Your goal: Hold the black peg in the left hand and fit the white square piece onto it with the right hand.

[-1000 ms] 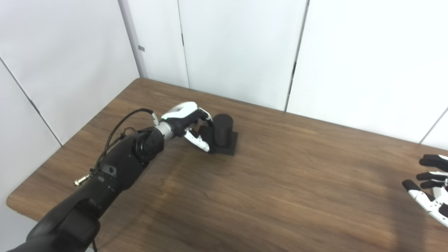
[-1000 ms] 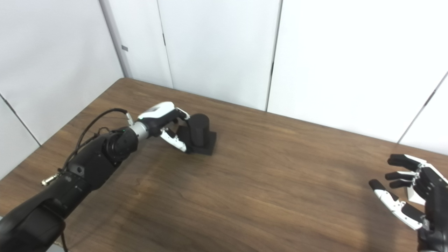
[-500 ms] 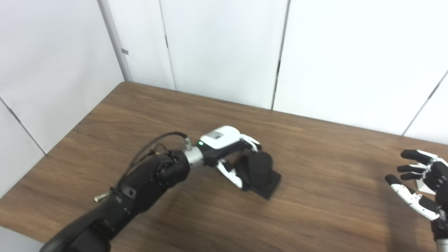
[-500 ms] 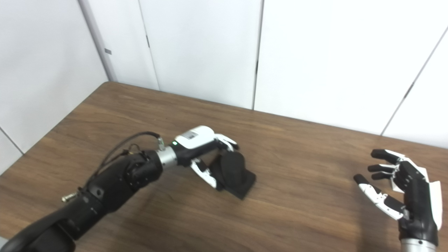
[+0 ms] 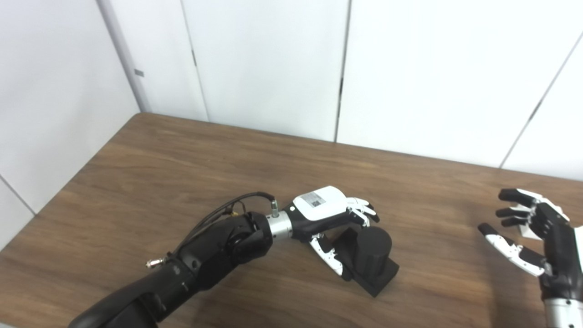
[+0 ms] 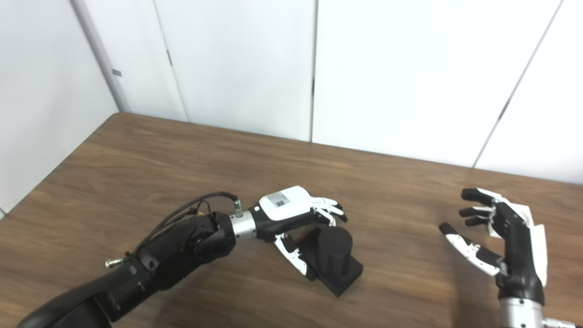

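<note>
The black peg [image 5: 373,255], a short cylinder on a square base, sits tilted near the middle of the table. My left hand [image 5: 328,212] grips it, thumb against the base's left side and fingers reaching over its far side. My right hand [image 6: 510,237] hovers open over the right part of the table, palm turned left and fingers spread. A small white shape [image 5: 528,231], apparently the white square piece, peeks out on the table behind those fingers, mostly hidden.
The brown wooden table [image 5: 182,173] stands against white wall panels [image 5: 273,68] at the back and left. Its left edge runs diagonally toward me. A cable loops over my left wrist [image 5: 237,205].
The view has panned right. My left hand has carried the black peg from the far left of the table toward the middle and tilted it. The right hand stays open.
</note>
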You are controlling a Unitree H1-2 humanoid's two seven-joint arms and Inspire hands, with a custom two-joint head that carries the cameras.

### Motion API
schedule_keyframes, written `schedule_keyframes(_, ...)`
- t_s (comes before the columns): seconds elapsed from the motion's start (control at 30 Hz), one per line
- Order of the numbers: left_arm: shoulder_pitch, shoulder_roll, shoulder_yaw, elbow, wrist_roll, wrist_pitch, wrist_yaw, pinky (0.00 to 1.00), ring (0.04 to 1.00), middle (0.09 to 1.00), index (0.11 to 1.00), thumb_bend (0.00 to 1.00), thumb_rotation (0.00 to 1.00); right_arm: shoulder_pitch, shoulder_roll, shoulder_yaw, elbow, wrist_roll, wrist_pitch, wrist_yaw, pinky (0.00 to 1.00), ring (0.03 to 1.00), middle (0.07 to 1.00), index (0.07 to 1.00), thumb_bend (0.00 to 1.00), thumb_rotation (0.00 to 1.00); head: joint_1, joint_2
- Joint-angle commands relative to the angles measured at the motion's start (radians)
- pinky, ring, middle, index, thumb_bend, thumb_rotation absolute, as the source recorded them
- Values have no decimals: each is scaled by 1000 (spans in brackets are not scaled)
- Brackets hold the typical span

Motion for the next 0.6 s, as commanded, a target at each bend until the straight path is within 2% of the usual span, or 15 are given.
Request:
schedule_keyframes(0.0, 15, 13, -59, 52, 113, 12, -54, 772, 912, 864, 490, 521, 76, -37, 0, -3, -21, 6, -44, -17, 499, 572, 688, 667, 500, 0, -18, 2)
schedule_keyframes(0.27, 9, 44, -81, 43, 140, 13, -64, 790, 901, 867, 491, 521, 78, -47, -14, 6, -39, -23, -29, -12, 491, 576, 695, 674, 535, 0, -129, 4)
schedule_keyframes(0.47, 13, 87, -93, 23, 147, 11, -50, 789, 891, 861, 492, 521, 77, -94, -147, 13, -73, -150, 21, 48, 498, 614, 699, 686, 636, 11, -235, -9)
schedule_keyframes(0.57, 16, 106, -102, 21, 141, 11, -32, 795, 885, 854, 491, 522, 76, -120, -224, 26, -109, -235, 95, 101, 525, 642, 721, 713, 680, 70, -301, -27)
